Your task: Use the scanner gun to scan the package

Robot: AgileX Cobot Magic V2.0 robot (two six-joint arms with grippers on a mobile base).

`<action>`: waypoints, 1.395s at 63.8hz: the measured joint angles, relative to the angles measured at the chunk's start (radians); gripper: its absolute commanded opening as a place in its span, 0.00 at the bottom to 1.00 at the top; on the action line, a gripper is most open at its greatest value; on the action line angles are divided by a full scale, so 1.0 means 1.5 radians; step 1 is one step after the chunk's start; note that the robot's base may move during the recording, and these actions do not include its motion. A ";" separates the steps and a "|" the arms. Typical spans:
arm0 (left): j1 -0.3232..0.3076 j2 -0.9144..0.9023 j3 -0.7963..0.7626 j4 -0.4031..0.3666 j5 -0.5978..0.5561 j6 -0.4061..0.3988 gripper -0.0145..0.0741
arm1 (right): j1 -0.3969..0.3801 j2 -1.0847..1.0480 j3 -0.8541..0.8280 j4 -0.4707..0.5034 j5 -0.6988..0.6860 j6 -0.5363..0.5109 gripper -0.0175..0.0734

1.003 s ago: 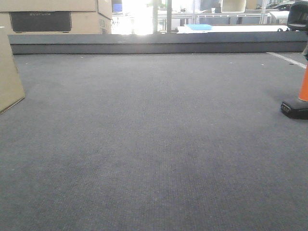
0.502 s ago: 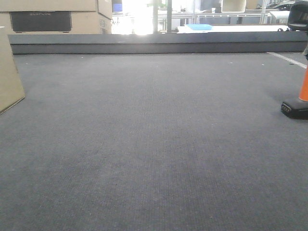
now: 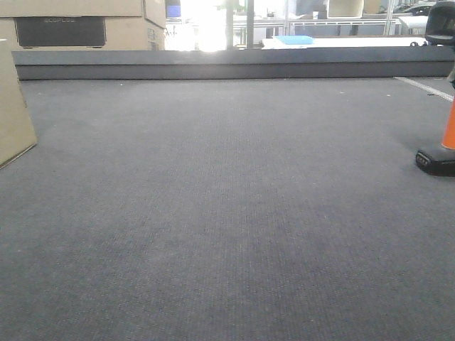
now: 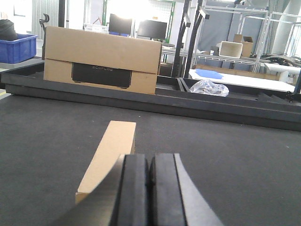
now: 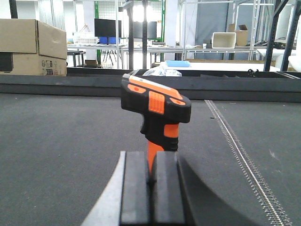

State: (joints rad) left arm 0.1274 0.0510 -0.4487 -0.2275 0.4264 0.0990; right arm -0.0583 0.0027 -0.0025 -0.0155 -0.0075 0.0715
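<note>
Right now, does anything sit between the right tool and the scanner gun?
Nothing visible does. In the right wrist view the right tool, pads together, faces the upright scanner gun directly, with only bare grey mat around them.

Lay flat on dark carpet, tan cardboard package (image 4: 109,157), long and plain-sided, label apparently out of sight; stood upright nearby, black-and-orange scanner gun (image 5: 155,110), head tilted, handle downward.

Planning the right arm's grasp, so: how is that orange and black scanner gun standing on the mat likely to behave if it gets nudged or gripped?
The scanner gun stands upright on a narrow base with a wide head overhanging, so it probably tips easily if pushed high. Its shell looks like hard plastic, likely stiff. The slim orange handle seems the natural grip for the right pincer.
</note>
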 measured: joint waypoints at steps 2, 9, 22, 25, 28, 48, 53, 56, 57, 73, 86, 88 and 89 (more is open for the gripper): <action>0.000 0.000 0.000 0.000 0.000 0.000 0.04 | 0.000 0.000 0.000 0.000 0.000 0.000 0.01; 0.000 0.000 0.000 0.000 0.000 0.000 0.04 | 0.000 0.000 0.000 0.000 0.000 0.000 0.01; 0.000 0.000 0.000 0.070 0.000 0.000 0.04 | 0.000 0.000 0.000 -0.001 0.000 0.001 0.01; 0.000 0.000 0.001 0.079 -0.002 0.000 0.04 | 0.000 0.000 0.000 -0.001 0.000 0.001 0.01; 0.000 0.000 0.009 0.088 -0.016 0.000 0.04 | 0.000 0.000 0.000 -0.001 0.000 0.001 0.01; -0.091 -0.031 0.162 0.207 -0.189 -0.146 0.04 | 0.000 0.000 0.000 -0.001 0.000 0.001 0.01; -0.098 -0.031 0.188 0.213 -0.195 -0.143 0.04 | 0.000 0.000 0.000 -0.001 0.000 0.001 0.01; -0.100 -0.031 0.204 0.215 -0.198 -0.140 0.04 | 0.000 0.000 0.000 -0.001 0.000 0.001 0.01; -0.100 -0.031 0.211 0.215 -0.198 -0.139 0.04 | 0.000 0.000 0.000 -0.001 0.000 0.001 0.01; -0.100 -0.031 0.296 0.205 -0.272 -0.090 0.04 | 0.000 0.000 0.000 -0.001 0.000 0.001 0.01; -0.097 -0.031 0.298 0.198 -0.273 -0.070 0.04 | 0.000 0.000 0.000 -0.001 0.000 0.001 0.01; -0.097 -0.031 0.299 0.198 -0.271 -0.066 0.04 | 0.000 0.000 0.000 -0.001 0.000 0.001 0.01; -0.097 -0.031 0.299 0.198 -0.268 -0.066 0.04 | 0.000 0.000 0.000 -0.001 0.000 0.001 0.01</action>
State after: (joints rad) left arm -0.0177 0.0051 -0.0004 0.0689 0.0244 0.0000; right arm -0.0583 0.0027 -0.0025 -0.0171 -0.0075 0.0734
